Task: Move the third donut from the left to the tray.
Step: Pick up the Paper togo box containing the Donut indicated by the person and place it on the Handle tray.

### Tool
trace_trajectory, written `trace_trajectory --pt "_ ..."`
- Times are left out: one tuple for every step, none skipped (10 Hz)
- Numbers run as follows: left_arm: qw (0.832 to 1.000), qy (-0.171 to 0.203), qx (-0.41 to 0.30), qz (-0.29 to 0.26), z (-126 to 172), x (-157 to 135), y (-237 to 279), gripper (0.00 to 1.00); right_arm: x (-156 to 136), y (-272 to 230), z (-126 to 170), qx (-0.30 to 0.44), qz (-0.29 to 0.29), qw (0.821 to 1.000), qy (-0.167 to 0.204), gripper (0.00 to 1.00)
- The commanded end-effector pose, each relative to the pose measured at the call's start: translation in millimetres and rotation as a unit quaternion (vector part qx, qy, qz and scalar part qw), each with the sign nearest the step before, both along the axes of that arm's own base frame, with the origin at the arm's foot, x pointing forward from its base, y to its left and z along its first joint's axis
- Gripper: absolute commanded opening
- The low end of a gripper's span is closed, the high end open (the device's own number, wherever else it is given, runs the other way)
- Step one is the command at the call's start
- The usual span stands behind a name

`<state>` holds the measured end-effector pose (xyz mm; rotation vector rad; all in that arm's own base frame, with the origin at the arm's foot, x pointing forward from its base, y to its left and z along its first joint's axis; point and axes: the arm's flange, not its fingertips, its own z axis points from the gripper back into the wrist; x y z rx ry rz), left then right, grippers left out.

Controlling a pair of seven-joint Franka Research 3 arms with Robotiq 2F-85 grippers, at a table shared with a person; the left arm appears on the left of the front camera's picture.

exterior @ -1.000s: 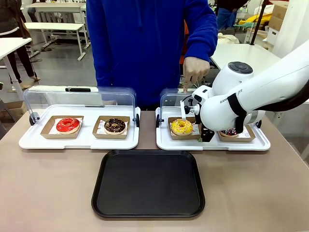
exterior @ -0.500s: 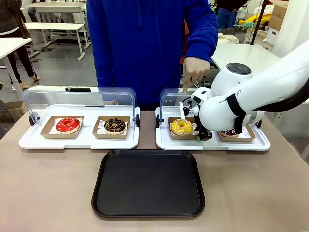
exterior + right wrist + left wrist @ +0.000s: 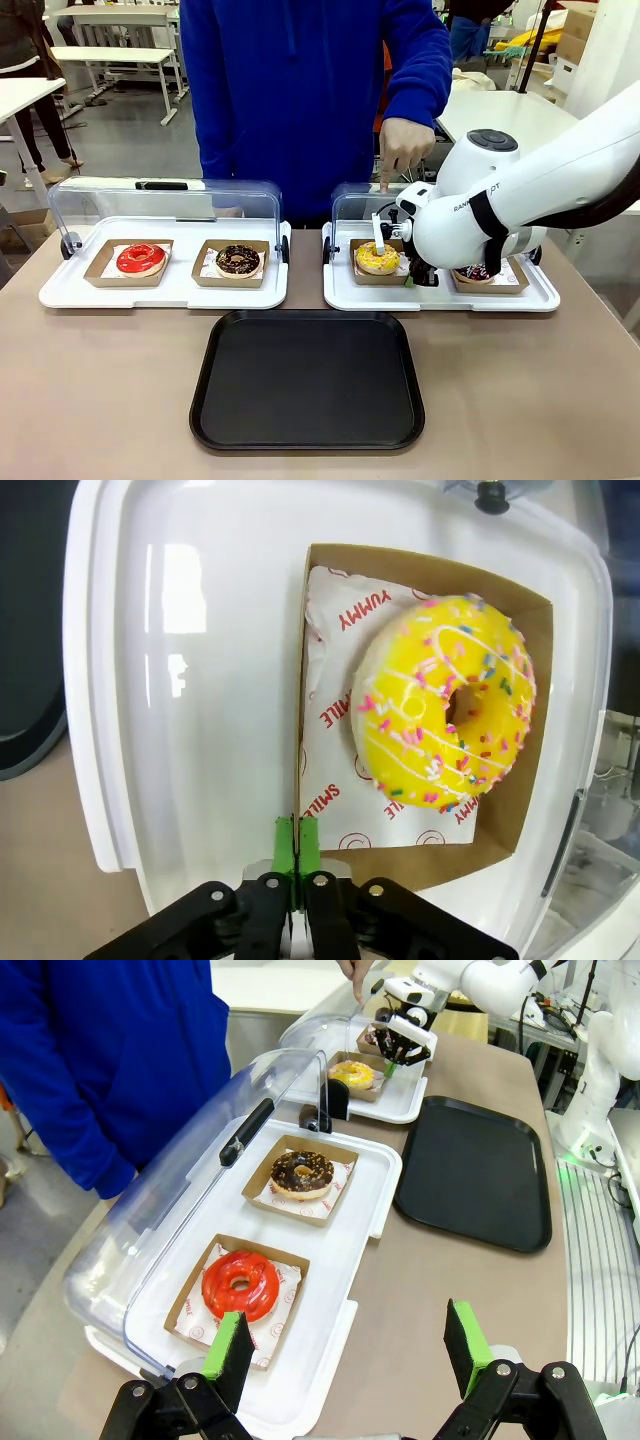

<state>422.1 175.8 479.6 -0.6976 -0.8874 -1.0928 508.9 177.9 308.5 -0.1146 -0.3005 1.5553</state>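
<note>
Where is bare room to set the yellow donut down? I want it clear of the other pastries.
The black tray in front of both white trays lies wholly bare. Bare tabletop flanks it. Crowded: the right white tray, where the right gripper pinches the yellow donut's holder.

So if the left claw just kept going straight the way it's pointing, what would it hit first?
Most likely the red donut in its cardboard holder, on the near white tray. The left claw is open and points that way, though depth is hard to judge.
</note>
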Motion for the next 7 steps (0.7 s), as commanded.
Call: trace_trajectory --pt "1.0 -0.007 -0.006 -0.005 2.5 -0.4 -1.3 1.0 7.2 -2.8 3.1 0.004 0.015 1.0 0.008 0.0" --pt "1.0 -0.007 -0.006 -0.005 2.5 -0.4 -1.3 1.0 7.0 -3.6 3.0 0.002 0.014 1.0 0.008 0.0" --pt "1.0 -0.007 -0.006 -0.005 2.5 -0.4 -1.3 1.0 6.5 -4.7 5.7 0.018 0.008 1.0 -0.003 0.0" --pt "1.0 -0.007 -0.006 -0.005 2.5 -0.4 -1.3 1.0 3.2 -4.8 11.3 0.023 0.01 1.0 -0.01 0.0" --pt "1.0 -0.007 -0.006 -0.005 2.5 -0.4 -1.3 1.0 -1.6 -4.4 19.7 0.023 0.004 1.0 -0.021 0.0" --pt "1.0 -0.007 -0.006 -0.005 2.5 -0.4 -1.3 1.0 -8.2 -3.4 30.0 0.015 -0.009 0.999 -0.029 0.0" --pt "1.0 -0.007 -0.006 -0.005 2.5 -0.4 -1.3 1.0 -16.5 -0.6 41.9 0.012 -0.015 0.999 -0.042 0.0"
